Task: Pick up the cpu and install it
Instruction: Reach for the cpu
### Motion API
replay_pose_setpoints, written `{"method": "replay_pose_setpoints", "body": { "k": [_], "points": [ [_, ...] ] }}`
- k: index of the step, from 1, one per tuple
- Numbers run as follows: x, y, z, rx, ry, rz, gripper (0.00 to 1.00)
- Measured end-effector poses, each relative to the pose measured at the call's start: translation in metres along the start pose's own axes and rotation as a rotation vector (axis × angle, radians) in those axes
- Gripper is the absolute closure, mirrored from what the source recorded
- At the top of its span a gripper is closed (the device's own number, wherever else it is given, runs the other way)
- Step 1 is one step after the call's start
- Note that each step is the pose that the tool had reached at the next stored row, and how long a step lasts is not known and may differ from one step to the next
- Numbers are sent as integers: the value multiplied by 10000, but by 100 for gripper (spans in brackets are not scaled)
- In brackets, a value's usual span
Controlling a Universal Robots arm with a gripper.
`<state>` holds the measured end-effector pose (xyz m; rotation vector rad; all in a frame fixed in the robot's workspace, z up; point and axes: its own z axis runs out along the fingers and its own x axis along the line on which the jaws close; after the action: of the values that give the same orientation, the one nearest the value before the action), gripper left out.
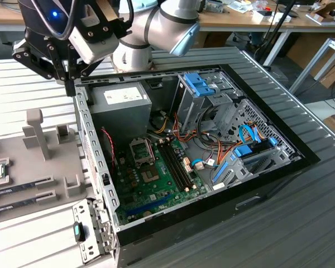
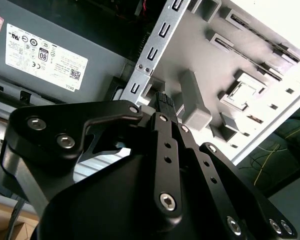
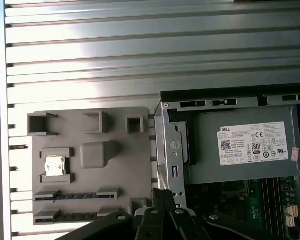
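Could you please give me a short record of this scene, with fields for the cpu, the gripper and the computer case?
cpu: lies in a recess of the grey tray, beside the computer case
gripper: shut, holding nothing, above the case's edge next to the power supply
computer case: open, green board exposed
task state: cpu not yet picked up

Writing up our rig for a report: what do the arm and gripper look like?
The arm is rounded silver-grey tubing with a blue-grey joint cap. The gripper is matte black: linkage bars pinned with silvery hex bolts. A blue light glows at the wrist.
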<state>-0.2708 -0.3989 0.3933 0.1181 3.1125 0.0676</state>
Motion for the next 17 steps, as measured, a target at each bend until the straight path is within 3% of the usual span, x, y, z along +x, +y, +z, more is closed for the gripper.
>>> {"method": "replay_pose_setpoints", "body": {
  "k": [17],
  "points": [
    [227,-17,-6,0,-1,0,89]
  ]
}}
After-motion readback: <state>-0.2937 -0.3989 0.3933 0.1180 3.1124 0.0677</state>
